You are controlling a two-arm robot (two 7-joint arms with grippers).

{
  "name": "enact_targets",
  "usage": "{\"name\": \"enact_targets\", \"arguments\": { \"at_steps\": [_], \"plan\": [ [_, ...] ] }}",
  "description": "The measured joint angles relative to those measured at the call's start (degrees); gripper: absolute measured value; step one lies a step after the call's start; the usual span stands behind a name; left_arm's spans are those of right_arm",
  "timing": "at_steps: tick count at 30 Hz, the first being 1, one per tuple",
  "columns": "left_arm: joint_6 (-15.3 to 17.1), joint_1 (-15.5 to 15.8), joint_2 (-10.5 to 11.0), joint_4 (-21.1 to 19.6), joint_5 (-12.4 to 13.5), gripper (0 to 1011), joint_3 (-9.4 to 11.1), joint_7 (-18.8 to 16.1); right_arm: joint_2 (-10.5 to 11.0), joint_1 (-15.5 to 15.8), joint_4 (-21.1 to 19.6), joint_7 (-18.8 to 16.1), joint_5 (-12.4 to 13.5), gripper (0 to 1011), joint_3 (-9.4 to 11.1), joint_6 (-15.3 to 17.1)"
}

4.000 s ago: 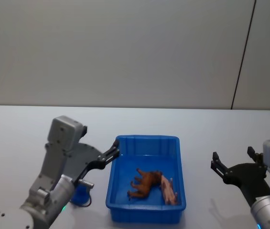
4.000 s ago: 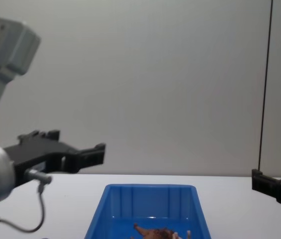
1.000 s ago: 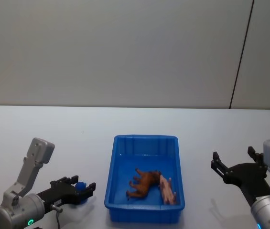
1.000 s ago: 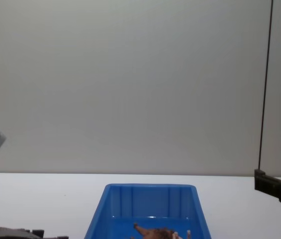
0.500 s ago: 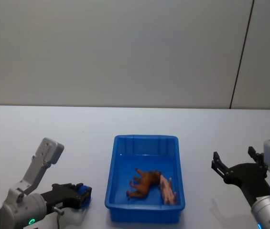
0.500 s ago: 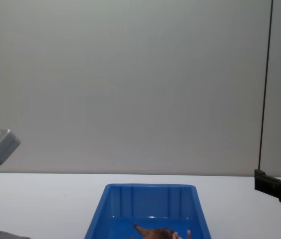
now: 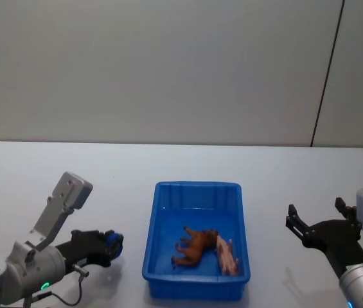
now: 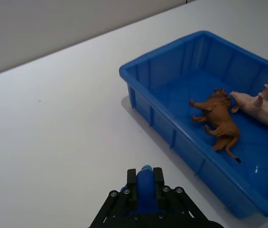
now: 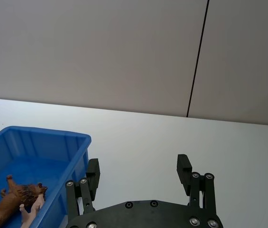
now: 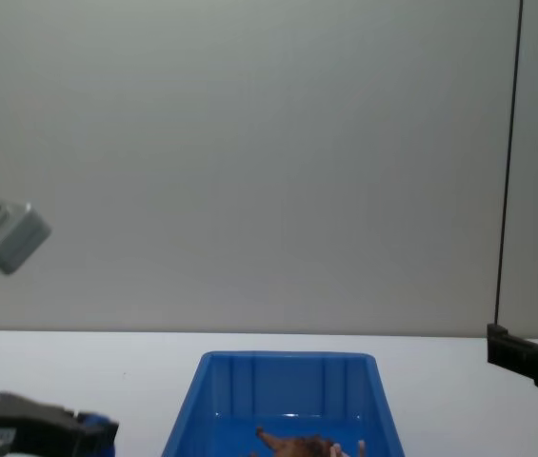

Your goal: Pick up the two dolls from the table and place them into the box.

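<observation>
Head view: looks forward and down from above; the box (image 7: pixel 197 240) sits near 6 o'clock, with the table (image 7: pixel 168 167) running to the wall.

Chest view: set lower, looking level across the table, mostly at the wall; the box's far rim shows at 6 o'clock.

Left wrist view: close above the table, facing the box at 3 o'clock, the left gripper (image 8: pixel 145 183) at 6 o'clock.

Right wrist view: low, facing the wall, the right gripper (image 9: pixel 138 173) at 6 o'clock, the box at 8 o'clock.

All four views share the box.
</observation>
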State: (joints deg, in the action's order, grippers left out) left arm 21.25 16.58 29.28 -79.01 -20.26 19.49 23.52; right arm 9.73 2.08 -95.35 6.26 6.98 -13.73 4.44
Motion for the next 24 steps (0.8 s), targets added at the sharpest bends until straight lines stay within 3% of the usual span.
{"name": "enact_targets", "arguments": {
  "at_steps": [9, 24],
  "plan": [
    [-3.4, 0.8, 0.2, -3.4, 1.8, 159, -0.3, 0.2, 0.0, 0.0, 0.0, 0.0, 0.0, 1001, 0.0, 0.0],
    [-12.5, 5.2, -2.5, -2.9, 1.6, 85, 0.0, 7.7, 0.0, 0.0, 0.0, 0.0, 0.0, 1001, 0.0, 0.0]
  ]
}}
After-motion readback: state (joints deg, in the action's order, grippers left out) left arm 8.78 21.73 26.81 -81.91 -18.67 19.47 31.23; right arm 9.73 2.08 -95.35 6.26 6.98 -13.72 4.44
